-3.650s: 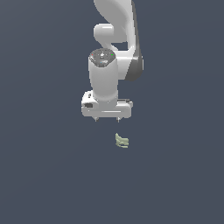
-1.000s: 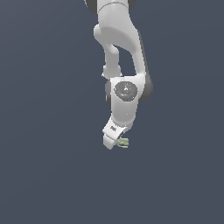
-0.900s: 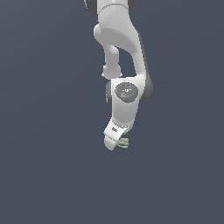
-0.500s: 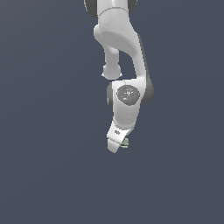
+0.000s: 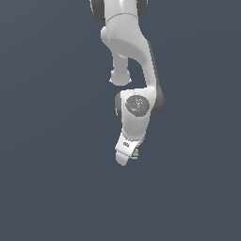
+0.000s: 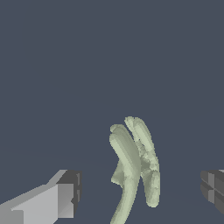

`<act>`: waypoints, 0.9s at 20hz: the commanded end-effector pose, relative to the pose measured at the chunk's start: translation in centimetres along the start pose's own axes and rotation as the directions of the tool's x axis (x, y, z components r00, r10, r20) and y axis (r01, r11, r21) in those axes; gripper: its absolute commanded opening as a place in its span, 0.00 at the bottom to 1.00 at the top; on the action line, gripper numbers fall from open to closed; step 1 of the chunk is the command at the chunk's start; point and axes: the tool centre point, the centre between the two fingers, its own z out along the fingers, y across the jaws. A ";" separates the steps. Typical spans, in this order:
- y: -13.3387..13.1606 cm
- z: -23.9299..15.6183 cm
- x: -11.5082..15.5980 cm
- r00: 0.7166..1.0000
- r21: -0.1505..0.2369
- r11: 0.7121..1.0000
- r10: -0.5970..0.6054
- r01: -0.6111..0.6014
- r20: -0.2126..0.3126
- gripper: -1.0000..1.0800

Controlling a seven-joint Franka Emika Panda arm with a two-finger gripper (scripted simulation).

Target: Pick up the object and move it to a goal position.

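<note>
The object (image 6: 133, 164) is a pale yellow-green bunch of curved ridged lobes lying on the dark grey floor. In the wrist view it lies between my two fingers, with a clear gap on each side: one grey fingertip (image 6: 66, 194) on one flank, the other (image 6: 213, 187) far off on the opposite flank. My gripper (image 6: 141, 192) is open around it and touches nothing. In the exterior view the white hand (image 5: 125, 151) is tilted down over the object (image 5: 135, 154), and only a small green sliver shows at the hand's right edge.
The floor (image 5: 52, 179) is a plain dark grey surface with nothing else on it. The white arm (image 5: 132, 52) comes down from the top of the exterior view.
Since 3.6 s ago the hand has swung down and tilted over the object. Over the last second it sank a little further, hiding more of the object.
</note>
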 end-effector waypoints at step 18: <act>0.0 3.7 0.0 1.000 0.001 1.000 -0.004 0.004 0.001 0.00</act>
